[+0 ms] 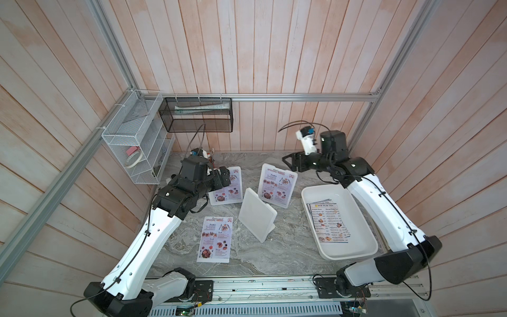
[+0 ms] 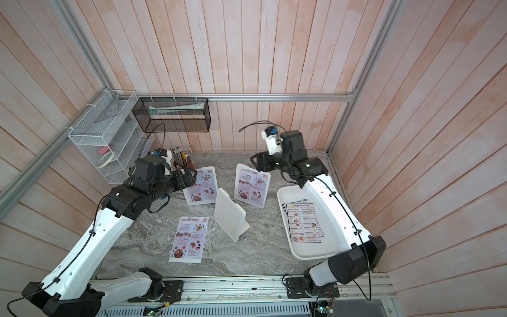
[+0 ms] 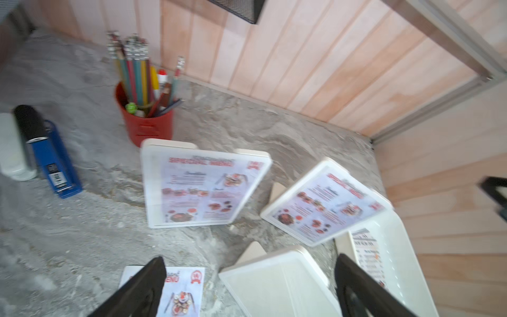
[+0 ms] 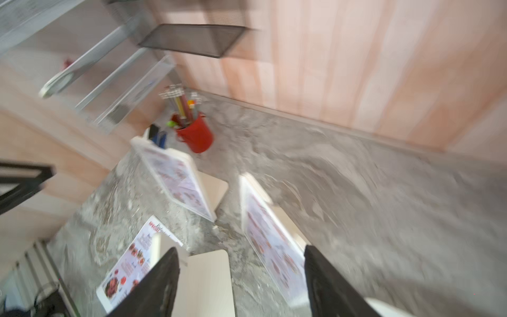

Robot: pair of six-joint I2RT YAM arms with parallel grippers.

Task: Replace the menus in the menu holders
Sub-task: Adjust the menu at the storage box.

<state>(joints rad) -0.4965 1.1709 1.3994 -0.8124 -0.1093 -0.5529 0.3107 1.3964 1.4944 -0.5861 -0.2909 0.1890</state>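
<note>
Two white menu holders (image 1: 229, 189) (image 1: 277, 185) stand at the back of the table, each showing a red "Special Menu" sheet. A third holder (image 1: 256, 218) stands empty in the middle. One loose Special Menu sheet (image 1: 215, 238) lies flat on the table in front. Dim Sum Inn menus (image 1: 327, 222) lie in the white tray (image 1: 354, 216) on the right. My left gripper (image 1: 225, 175) hangs open above the left holder (image 3: 203, 186), holding nothing. My right gripper (image 1: 288, 162) hovers open high above the right holder (image 4: 269, 241), also holding nothing. Both wrist views are blurred.
A red pencil cup (image 3: 148, 120) and a blue stapler (image 3: 55, 164) sit in the back left corner. A white wire rack (image 1: 134, 142) and a black mesh basket (image 1: 196, 115) hang on the walls above that corner. Plank walls close in three sides.
</note>
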